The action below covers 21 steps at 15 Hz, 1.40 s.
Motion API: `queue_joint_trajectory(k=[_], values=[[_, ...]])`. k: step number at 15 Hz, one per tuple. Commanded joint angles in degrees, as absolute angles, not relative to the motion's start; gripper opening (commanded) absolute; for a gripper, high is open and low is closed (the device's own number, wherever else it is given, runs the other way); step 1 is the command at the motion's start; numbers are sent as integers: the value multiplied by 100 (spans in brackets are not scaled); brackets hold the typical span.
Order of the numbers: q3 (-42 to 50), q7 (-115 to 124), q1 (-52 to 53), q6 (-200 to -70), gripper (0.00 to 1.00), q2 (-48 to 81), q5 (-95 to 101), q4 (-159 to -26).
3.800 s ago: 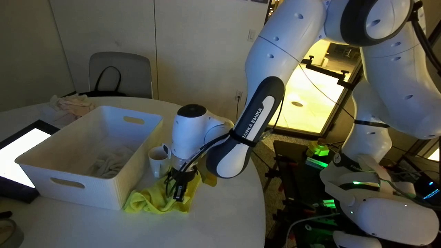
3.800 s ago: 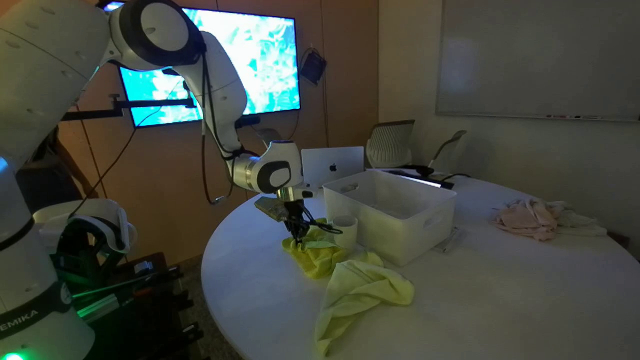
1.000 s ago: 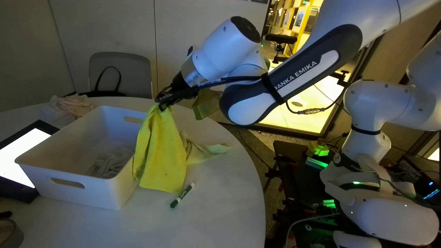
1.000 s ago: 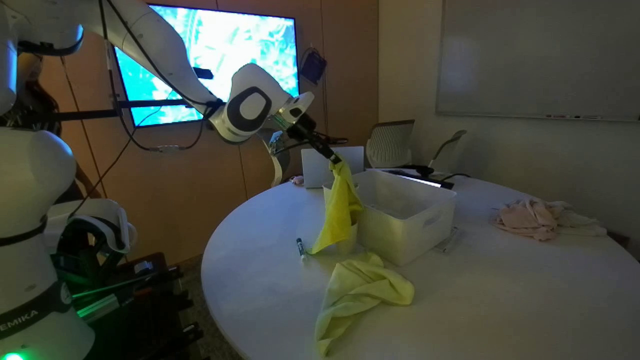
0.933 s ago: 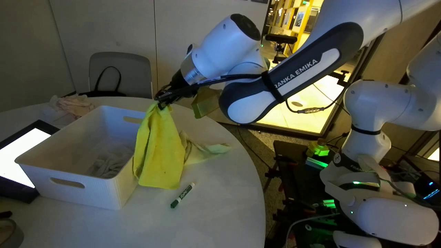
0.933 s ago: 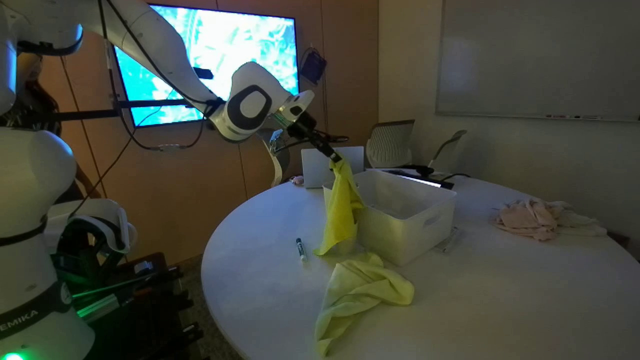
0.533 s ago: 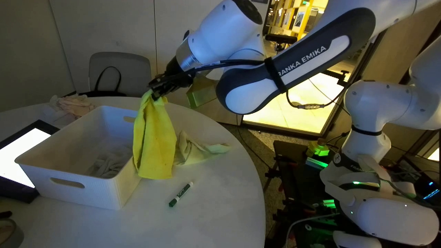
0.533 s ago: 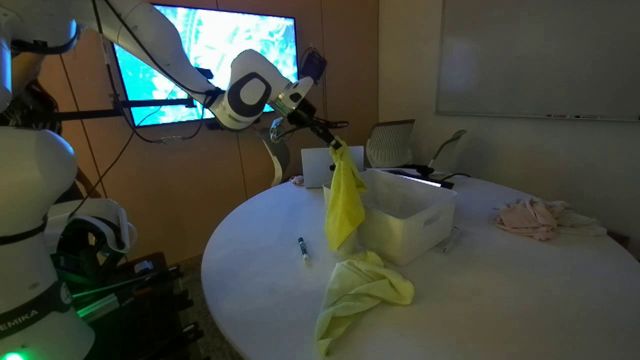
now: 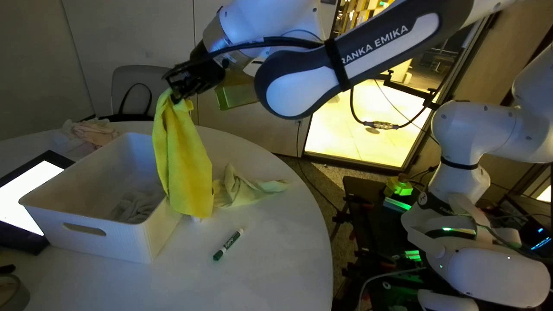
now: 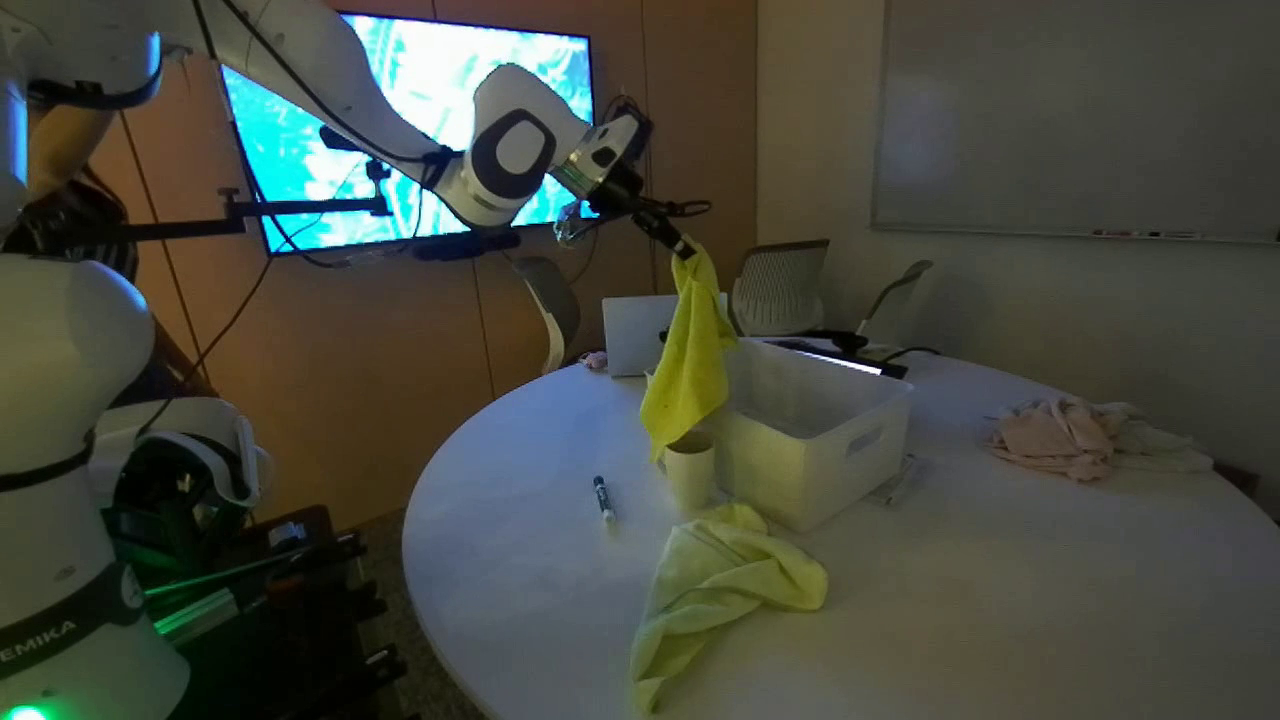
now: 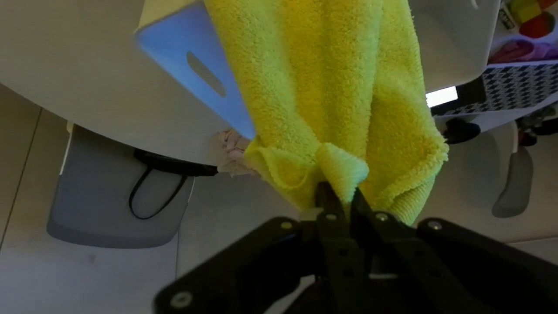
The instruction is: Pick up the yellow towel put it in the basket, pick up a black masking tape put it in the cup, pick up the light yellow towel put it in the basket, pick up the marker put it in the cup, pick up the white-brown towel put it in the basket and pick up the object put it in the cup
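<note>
Presently, black two-fingered claw (image 10: pixel 684 248): tilted downward, clenched on a bunched end of the bright yellow terry-cloth towel (image 11: pixel 322 78).
Yellow towel: hangs full length below the claw, having come up from a heap on the white round table (image 10: pixel 960 600); this pick-up looks done, the placing yet to come.
Large white rectangular plastic basket (image 9: pixel 116 244): below the claw, a crumpled pale cloth (image 9: pixel 136 207) inside; whether the towel is yet over its opening cannot be told, so more travel across the rim seems wise before letting go.
Small white round cup (image 10: pixel 692 480): upright, lower than the claw, near the towel's lower edge, which could snag it.
Thin green-and-white plastic marker (image 9: pixel 228 245): on the table, well apart from the claw, uncovered by the lift, so its later grasp should be simpler.
Light yellow cloth towel (image 10: pixel 730 580): on the table, well apart from the claw, awaiting its turn.
</note>
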<state>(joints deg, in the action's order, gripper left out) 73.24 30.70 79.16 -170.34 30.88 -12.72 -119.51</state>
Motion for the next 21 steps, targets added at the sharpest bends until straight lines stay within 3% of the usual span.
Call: queue_joint_trajectory(k=[1,19,20,21], values=[[7005,3051,7320,-16922,2,3053,-1196,-11361],[4230,4436,4077,-15867,3,3776,-537,-8096],[4033,4472,3880,-15655,24,3812,-381,-7921],[3844,4550,3664,-15441,34,3883,-240,-7697]])
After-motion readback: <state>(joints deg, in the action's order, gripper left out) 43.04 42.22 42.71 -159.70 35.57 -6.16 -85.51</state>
